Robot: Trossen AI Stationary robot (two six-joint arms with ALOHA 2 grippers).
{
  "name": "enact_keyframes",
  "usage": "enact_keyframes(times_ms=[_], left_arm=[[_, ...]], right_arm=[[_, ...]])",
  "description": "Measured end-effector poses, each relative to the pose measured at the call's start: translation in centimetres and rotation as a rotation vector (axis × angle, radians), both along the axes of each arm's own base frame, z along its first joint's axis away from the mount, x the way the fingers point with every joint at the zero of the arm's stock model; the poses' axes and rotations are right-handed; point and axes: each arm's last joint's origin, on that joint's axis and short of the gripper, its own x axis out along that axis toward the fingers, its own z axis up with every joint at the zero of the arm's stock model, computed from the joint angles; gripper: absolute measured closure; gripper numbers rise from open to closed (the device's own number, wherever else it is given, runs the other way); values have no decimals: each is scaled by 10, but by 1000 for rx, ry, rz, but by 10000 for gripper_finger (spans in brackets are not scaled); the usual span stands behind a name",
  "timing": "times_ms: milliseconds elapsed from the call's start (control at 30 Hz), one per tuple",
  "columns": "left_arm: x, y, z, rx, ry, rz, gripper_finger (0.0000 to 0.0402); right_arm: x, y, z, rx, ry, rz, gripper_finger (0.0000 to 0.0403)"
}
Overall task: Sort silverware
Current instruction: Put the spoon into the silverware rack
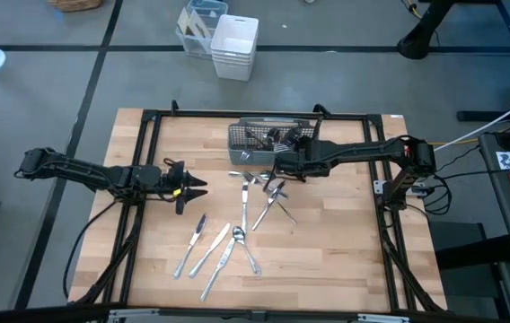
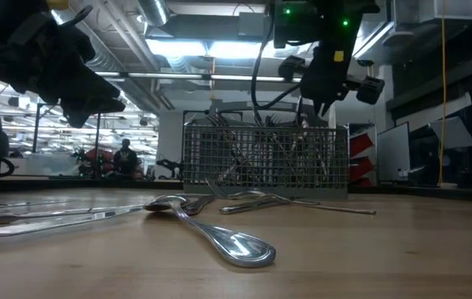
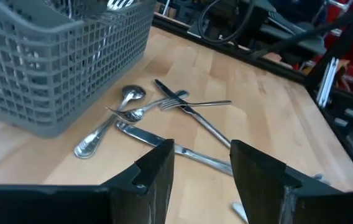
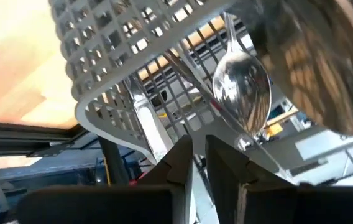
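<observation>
High view shows the right gripper point(image 1: 284, 167) reaching over the front edge of the grey mesh caddy point(image 1: 237, 135) at the back of the counter point(image 1: 345, 251), while the left gripper point(image 1: 194, 187) hovers over bare wood on the counter's left side. In the right wrist view the right jaws stand narrow with a slim gap and a piece of silverware pinched between them, over the caddy. The left jaws are partly open and empty. The loose silverware point(image 1: 259, 193) lies in 2 clusters: a crossed tangle of forks and spoons just in front of the caddy, and a fan of knives point(image 1: 199, 244) and spoons nearer the front edge. The tangle sits directly below the right gripper, so that arm is nearer to it; its pieces run roughly front to back, some slanted. The front fan lies diagonal, closer to the left gripper, which would probably need to turn to close across a handle.
</observation>
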Motion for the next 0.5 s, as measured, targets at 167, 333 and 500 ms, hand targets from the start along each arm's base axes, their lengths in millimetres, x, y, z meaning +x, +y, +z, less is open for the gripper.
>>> enact_keyframes(times_ms=[167, 333, 500], left_arm=[[0, 0, 0, -57, -7, 16, 251], [3, -2, 12, -99, -42, -16, 251], [7, -5, 37, -172, -103, -126, 251]], right_arm=[[1, 7, 0, -22, -53, -22, 354], [2, 23, 1, -21, -107, -13, 354], [3, 36, 4, -17, -173, -26, 354]])
